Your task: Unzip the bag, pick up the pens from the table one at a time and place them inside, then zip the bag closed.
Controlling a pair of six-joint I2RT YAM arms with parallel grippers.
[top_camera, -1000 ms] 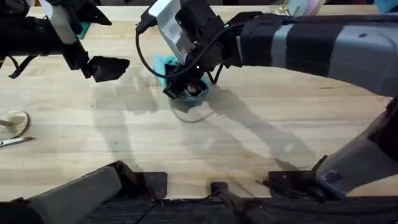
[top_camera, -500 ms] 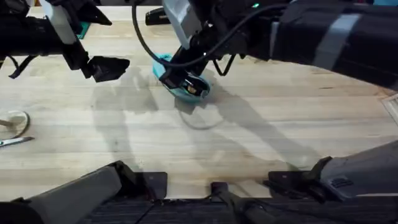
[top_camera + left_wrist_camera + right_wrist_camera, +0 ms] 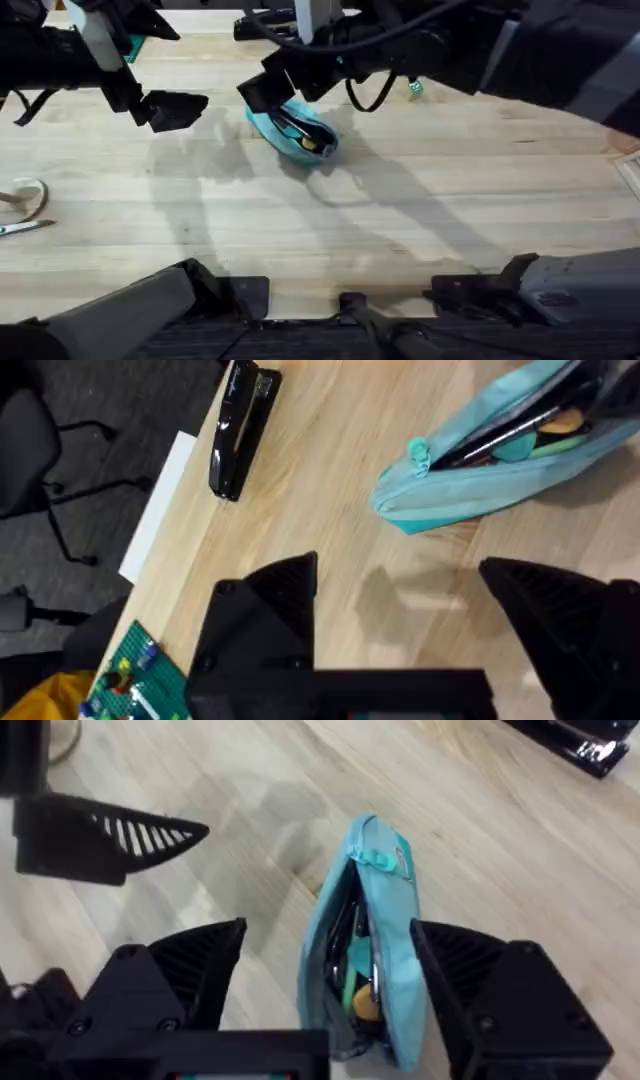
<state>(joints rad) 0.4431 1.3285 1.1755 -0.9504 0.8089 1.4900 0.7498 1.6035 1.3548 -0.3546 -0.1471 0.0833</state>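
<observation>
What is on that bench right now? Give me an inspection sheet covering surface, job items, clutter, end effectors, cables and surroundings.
Surface: pale wooden table, no spills seen.
Job's things: teal pouch lying unzipped; dark pen inside it with other items.
Clutter: black stapler, white paper strip, green building-block plate, tape roll.
End effectors: left end effector open, empty, short of the pouch; right end effector open, raised above the pouch.
Cables: black cable looping off the right arm, above the table.
Surroundings: office chair on dark floor beside the table.
</observation>
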